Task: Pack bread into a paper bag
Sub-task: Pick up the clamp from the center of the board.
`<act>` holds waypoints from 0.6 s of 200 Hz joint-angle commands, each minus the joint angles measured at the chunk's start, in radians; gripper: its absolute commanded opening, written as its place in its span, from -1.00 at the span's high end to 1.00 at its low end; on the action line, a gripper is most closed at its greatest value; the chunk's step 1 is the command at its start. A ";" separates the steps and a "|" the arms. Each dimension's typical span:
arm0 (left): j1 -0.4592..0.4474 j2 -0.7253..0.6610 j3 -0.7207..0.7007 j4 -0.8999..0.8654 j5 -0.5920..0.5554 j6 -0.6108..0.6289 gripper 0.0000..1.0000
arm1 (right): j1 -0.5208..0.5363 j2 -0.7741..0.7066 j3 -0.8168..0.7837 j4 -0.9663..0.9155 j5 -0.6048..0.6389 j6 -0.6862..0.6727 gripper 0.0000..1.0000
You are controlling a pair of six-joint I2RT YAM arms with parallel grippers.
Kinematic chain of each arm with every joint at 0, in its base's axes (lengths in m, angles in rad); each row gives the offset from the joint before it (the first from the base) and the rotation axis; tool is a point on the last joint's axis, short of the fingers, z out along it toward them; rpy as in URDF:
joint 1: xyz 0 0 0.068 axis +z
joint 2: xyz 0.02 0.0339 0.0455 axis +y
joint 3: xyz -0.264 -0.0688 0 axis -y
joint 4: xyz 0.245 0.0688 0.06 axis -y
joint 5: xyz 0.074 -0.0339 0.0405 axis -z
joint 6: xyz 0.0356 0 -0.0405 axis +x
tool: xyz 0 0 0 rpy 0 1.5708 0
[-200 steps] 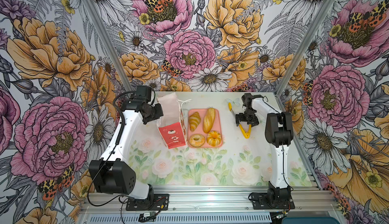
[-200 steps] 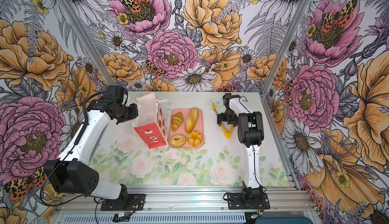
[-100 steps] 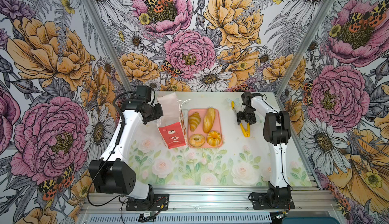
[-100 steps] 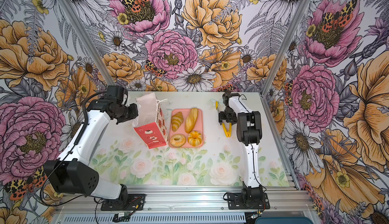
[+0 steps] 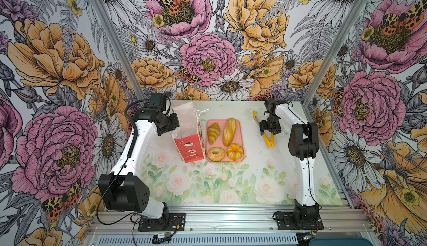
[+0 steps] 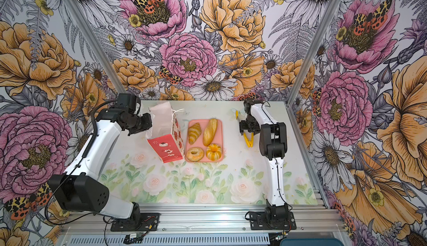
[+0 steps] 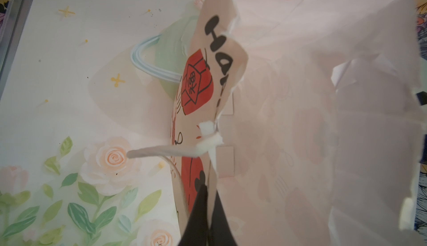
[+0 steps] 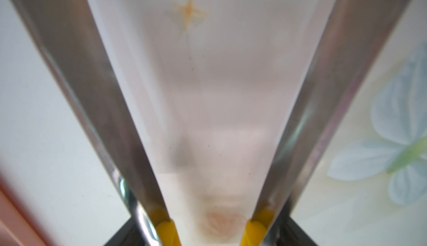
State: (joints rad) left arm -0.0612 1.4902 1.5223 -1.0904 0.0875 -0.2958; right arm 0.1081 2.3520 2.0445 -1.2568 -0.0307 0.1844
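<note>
The paper bag [image 5: 189, 138] [image 6: 165, 141] stands upright left of the pink tray, white with a red base. My left gripper [image 5: 176, 128] [image 7: 209, 194] is shut on the bag's top edge [image 7: 300, 94], one dark finger on each side of the paper. The bread lies on the tray: a croissant [image 5: 213, 132], a long loaf [image 5: 229, 131], a bagel [image 5: 216, 154] and a fluted ring bun [image 5: 235, 151]. My right gripper [image 5: 269, 128] [image 8: 211, 233] is right of the tray, shut on the yellow-tipped tongs [image 5: 268, 139] [image 8: 92, 94], whose steel arms spread away from the jaws.
The pink tray [image 5: 240, 127] [image 6: 222, 127] sits mid-table between the arms; its rim shows in the right wrist view. The bag's white string handle [image 7: 161, 152] hangs outward. Metal frame rails run along the table's sides and front.
My right gripper's jaws have closed onto the tongs, and the wrist has shifted slightly. The left arm, the bag and the bread have not moved.
</note>
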 commanded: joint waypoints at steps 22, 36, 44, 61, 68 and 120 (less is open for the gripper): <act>-0.001 0.010 0.022 0.013 0.023 0.007 1.00 | 0.018 -0.039 0.060 -0.035 0.020 -0.016 -0.46; -0.002 0.011 0.022 0.012 0.024 0.008 1.00 | 0.019 -0.053 0.091 -0.057 0.029 -0.019 -0.46; -0.002 0.012 0.021 0.014 0.025 0.009 1.00 | 0.018 -0.056 0.113 -0.075 0.033 -0.021 -0.47; -0.003 0.016 0.025 0.014 0.026 0.010 1.00 | 0.022 -0.064 0.174 -0.120 0.047 -0.029 -0.48; -0.003 0.017 0.027 0.014 0.026 0.011 1.00 | 0.024 -0.069 0.199 -0.138 0.053 -0.034 -0.48; -0.006 0.013 0.018 0.014 0.026 0.014 1.00 | 0.036 -0.143 0.291 -0.217 0.072 -0.033 -0.51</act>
State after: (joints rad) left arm -0.0616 1.4940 1.5242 -1.0904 0.0914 -0.2955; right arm 0.1303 2.3157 2.3054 -1.4178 0.0200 0.1619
